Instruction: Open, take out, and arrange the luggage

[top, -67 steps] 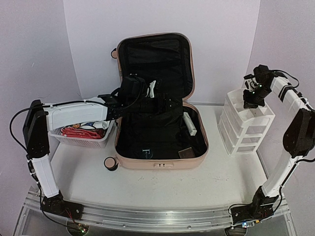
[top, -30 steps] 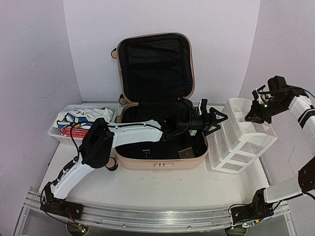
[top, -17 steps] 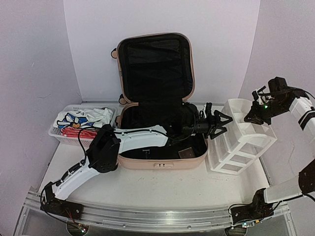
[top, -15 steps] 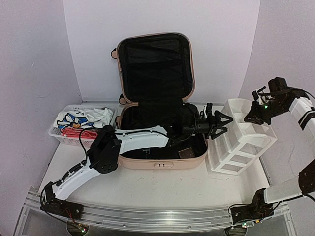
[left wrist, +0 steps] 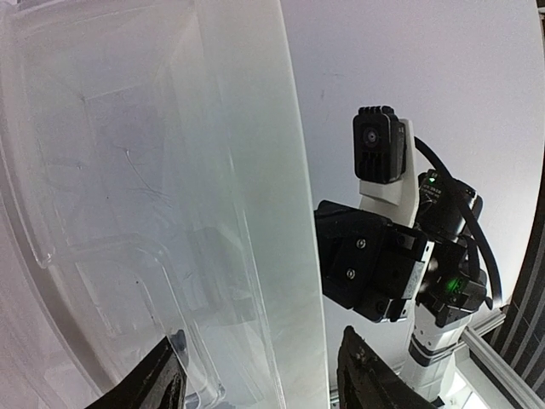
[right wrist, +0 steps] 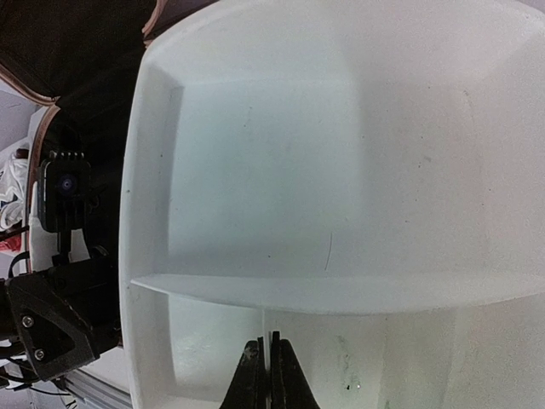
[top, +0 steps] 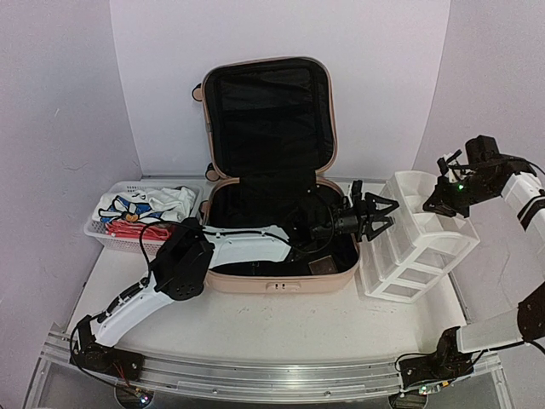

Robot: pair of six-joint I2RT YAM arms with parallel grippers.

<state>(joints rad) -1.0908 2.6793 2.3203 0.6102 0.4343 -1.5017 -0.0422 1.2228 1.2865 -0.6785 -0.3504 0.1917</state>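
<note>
The peach-pink luggage (top: 271, 284) lies open, its lid upright against the back wall and the black lining showing. My left arm reaches across its base to the white drawer organizer (top: 419, 247) on the right, which stands tilted. The left gripper (top: 383, 217) is open and straddles the organizer's left wall (left wrist: 255, 213), one finger (left wrist: 163, 379) on each side. My right gripper (top: 436, 203) is over the organizer's top tray, shut on a thin white divider (right wrist: 266, 319). A corner of the luggage (right wrist: 77, 51) shows in the right wrist view.
A white mesh basket (top: 111, 234) holding folded clothes and something red stands left of the luggage. A small brown item (top: 324, 267) lies in the suitcase base. The wall rises close behind the organizer and the lid.
The left arm swung from over the basket across the luggage to the organizer. The organizer now stands tilted and nearer the luggage. In the last second the left jaws narrowed slightly.
</note>
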